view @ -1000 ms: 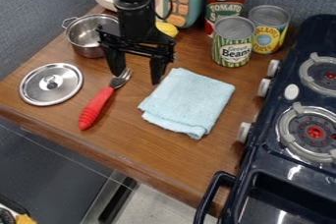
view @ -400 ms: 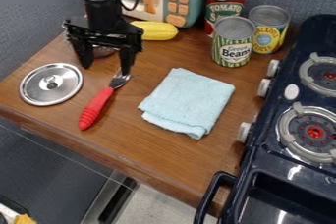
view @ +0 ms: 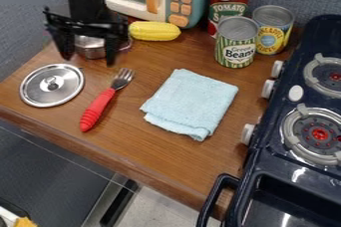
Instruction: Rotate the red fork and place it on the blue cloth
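- Fork with a ribbed red handle and metal tines (view: 99, 108): you have it lying on the brown wooden counter (view: 148, 154), between the round silver lid (view: 44, 92) and the folded pale-blue cloth (view: 190, 101), touching neither. Its tines point towards the top of the view, its handle down and left.
- Your black two-finger gripper (view: 88, 61) is at the upper left, in front of the small metal pot (view: 91, 51), its fingers spread apart with nothing between them.
- You look to be at the approach step; grasp, turn and placing are all ahead of you.
- Next, you would want to line up over the fork, lower with one finger each side of the handle, and close, then lift, rotate and set it on the cloth.
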Available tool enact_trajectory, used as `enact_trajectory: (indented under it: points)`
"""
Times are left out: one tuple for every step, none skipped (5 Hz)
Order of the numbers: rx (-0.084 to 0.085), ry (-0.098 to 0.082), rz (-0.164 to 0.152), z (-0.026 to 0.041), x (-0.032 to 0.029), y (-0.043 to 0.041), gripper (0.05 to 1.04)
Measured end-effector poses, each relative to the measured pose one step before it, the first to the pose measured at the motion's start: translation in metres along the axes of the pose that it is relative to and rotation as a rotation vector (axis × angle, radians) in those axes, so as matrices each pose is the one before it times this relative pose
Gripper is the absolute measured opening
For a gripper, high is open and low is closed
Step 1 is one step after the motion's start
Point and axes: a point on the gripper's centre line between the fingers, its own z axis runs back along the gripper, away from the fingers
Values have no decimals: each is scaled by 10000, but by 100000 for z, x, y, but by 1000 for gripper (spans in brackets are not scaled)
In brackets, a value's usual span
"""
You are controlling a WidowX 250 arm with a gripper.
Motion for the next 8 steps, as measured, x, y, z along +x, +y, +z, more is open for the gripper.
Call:
enact_trajectory:
  points:
    - [216,262,370,118,-426,434,999]
    - [-119,-23,-507,60,207,-159,999]
    - [-21,114,-763,-838,867,-697,999]
    - [-517,290,-2342,-1523,1699,-2810,999]
    - [-395,434,-1752,-833,1452,-1878,999]
    - [-184,-95,-487,197,427,-836,999]
    - [-52,164,542,-483,-655,21,999]
    - [146,61,1240,216,-1827,754,999]
